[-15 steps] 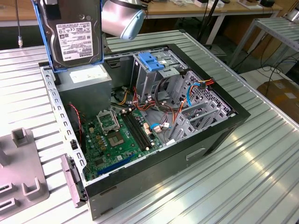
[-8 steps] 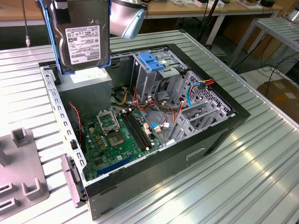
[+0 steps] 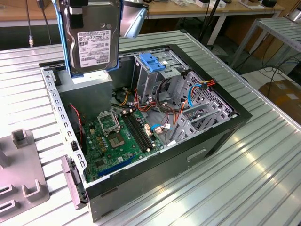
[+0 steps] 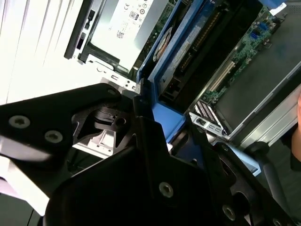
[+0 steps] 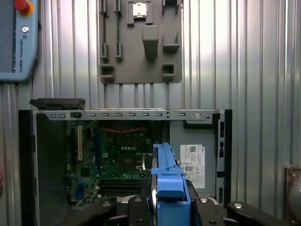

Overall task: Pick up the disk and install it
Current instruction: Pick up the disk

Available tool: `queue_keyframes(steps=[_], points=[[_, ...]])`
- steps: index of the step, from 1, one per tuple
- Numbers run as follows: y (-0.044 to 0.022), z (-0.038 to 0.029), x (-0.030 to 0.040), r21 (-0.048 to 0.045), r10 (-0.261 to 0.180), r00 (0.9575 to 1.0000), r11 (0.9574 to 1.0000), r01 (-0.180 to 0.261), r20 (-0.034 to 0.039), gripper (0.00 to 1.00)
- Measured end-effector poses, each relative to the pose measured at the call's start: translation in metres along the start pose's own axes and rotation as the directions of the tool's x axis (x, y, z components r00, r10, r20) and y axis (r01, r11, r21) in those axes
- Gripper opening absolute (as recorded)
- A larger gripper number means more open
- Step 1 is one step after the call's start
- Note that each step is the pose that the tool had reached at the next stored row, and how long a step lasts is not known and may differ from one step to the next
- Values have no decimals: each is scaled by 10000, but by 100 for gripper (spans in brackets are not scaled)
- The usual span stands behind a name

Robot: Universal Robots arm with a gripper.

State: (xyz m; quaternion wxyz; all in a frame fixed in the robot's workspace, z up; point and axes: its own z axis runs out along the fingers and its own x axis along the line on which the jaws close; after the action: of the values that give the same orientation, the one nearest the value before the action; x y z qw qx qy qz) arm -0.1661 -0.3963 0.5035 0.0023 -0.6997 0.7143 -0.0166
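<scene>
Upper left in the exterior view, the labelled disk [image 3: 91, 35] is held by the fingers [image 4: 148, 141] — closed on its blue rail — over the ribbed metal worktop [image 3: 263, 169].

Matte black angular gripper [image 5: 169, 188], round silver screw heads [image 4: 165, 189], pale grey metal bracket [image 4: 101, 141] between its black plates

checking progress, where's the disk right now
The disk hangs upright in the gripper at the exterior view's upper left, above the open computer case, left of the drive cage.
</scene>
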Motion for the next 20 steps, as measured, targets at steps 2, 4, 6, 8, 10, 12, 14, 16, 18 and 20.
queue_keyframes(steps=[2, 4, 6, 8, 10, 12, 14, 16, 18, 20], points=[[-66, 6, 10, 0, 29, 10000, 10000, -29, -1, 37], [-127, 20, 60, -2, 63, 10000, 10000, -63, -2, 37], [-180, 35, 117, -1, 77, 10000, 10000, -77, -2, 37], [-205, 41, 141, -1, 82, 10000, 10000, -82, -2, 37], [-243, 50, 177, -2, 88, 10000, 10000, -88, -3, 37], [-299, 66, 228, -9, 89, 10000, 10000, -89, -1, 37], [-371, 85, 286, -30, 89, 10000, 10000, -89, 4, 37], [-443, 101, 338, -42, 89, 10000, 10000, -89, 6, 37], [-482, 109, 367, -48, 88, 10000, 9999, -88, 6, 37], [-527, 118, 401, -53, 89, 10000, 9999, -89, 5, 37]])
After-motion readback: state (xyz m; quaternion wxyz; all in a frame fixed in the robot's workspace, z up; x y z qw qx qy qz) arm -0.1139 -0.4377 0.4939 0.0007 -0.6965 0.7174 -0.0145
